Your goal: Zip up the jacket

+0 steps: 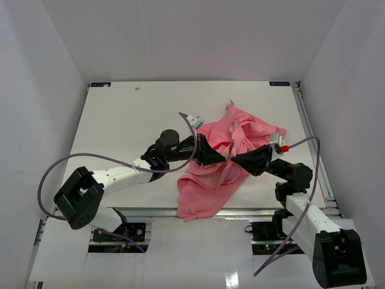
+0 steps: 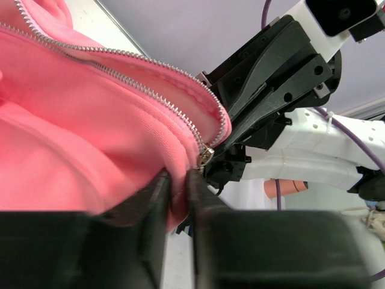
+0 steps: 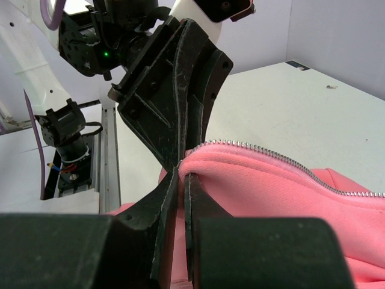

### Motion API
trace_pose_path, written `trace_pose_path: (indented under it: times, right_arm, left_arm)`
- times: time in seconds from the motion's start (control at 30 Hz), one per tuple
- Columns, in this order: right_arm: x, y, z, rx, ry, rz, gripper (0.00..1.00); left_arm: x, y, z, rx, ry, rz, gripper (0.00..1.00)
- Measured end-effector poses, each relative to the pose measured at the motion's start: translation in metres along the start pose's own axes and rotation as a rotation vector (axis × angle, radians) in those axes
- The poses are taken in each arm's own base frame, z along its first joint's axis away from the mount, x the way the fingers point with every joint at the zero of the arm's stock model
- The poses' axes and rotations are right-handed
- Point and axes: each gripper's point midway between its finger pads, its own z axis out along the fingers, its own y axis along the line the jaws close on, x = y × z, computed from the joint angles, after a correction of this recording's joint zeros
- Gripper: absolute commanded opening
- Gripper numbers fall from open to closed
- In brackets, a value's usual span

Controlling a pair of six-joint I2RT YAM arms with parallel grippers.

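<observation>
The salmon-pink jacket (image 1: 210, 174) lies crumpled at the middle right of the table, one end hanging over the near edge. My left gripper (image 1: 224, 158) comes from the left and is shut on a fold of the jacket (image 2: 90, 120) right by the metal zipper slider (image 2: 206, 156). My right gripper (image 1: 233, 160) comes from the right and is shut on the jacket's zipper edge (image 3: 271, 186), tip to tip with the left gripper. Silver zipper teeth (image 3: 264, 153) run along the pink edge; in the left wrist view the teeth (image 2: 120, 75) form two rows meeting at the slider.
The white table (image 1: 126, 114) has a railed edge on the right (image 1: 310, 138). Purple cables loop beside each arm (image 1: 48, 180). The white camera housing on my left gripper sticks out at the jacket's far left.
</observation>
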Motion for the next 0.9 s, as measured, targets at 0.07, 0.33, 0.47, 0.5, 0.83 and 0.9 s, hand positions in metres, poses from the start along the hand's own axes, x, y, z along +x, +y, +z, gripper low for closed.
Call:
trace_pose_path:
  times: [0.07, 0.33, 0.47, 0.5, 0.83, 0.9]
  right_arm:
    - [0.0, 0.0, 0.0, 0.0, 0.0, 0.0, 0.08]
    - [0.001, -0.002, 0.0, 0.005, 0.0, 0.006, 0.08]
    - [0.001, -0.005, 0.001, 0.022, -0.008, 0.011, 0.08]
    - [0.001, -0.005, 0.001, 0.024, -0.008, 0.012, 0.08]
    - [0.002, -0.011, 0.002, 0.055, -0.011, 0.025, 0.08]
    - [0.002, -0.014, 0.003, 0.064, -0.01, 0.034, 0.08]
  left_arm:
    - [-0.001, -0.002, 0.0, 0.01, -0.003, 0.003, 0.01]
    - [-0.001, -0.003, 0.0, 0.023, -0.002, 0.034, 0.0]
    - [0.0, 0.0, -0.001, 0.023, -0.009, 0.072, 0.0]
    - [0.0, 0.0, -0.001, 0.024, -0.011, 0.085, 0.0]
    - [0.001, -0.002, -0.005, 0.066, -0.042, 0.192, 0.0]
    - [0.002, -0.001, -0.005, 0.066, -0.045, 0.213, 0.0]
